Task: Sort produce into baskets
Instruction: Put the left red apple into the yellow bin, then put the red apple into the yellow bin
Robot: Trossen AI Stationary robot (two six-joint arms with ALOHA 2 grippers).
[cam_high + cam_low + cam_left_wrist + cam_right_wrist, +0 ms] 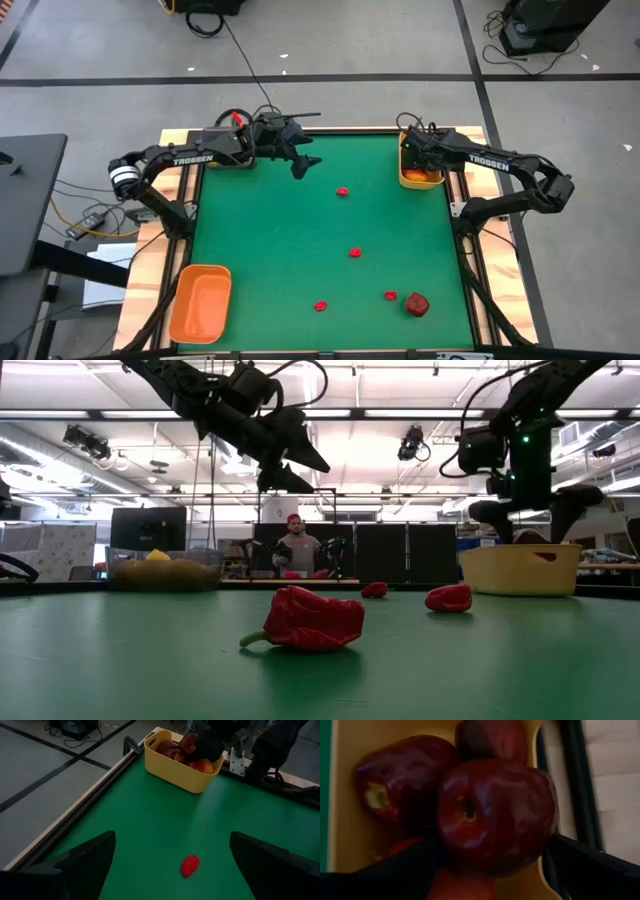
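My right gripper [492, 870] is over the yellow basket [420, 178], fingers apart round a red apple [497, 815]. Lift straight up & don't bump the pile. Left gripper [300, 160] open, waiting.

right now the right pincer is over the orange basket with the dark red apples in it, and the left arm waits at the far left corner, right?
Not quite: that basket is yellow, not orange. The high view shows the right pincer over the yellow basket at the table's far right corner, with dark red apples inside. The orange basket sits at the near left corner. The left pincer does wait at the far left.
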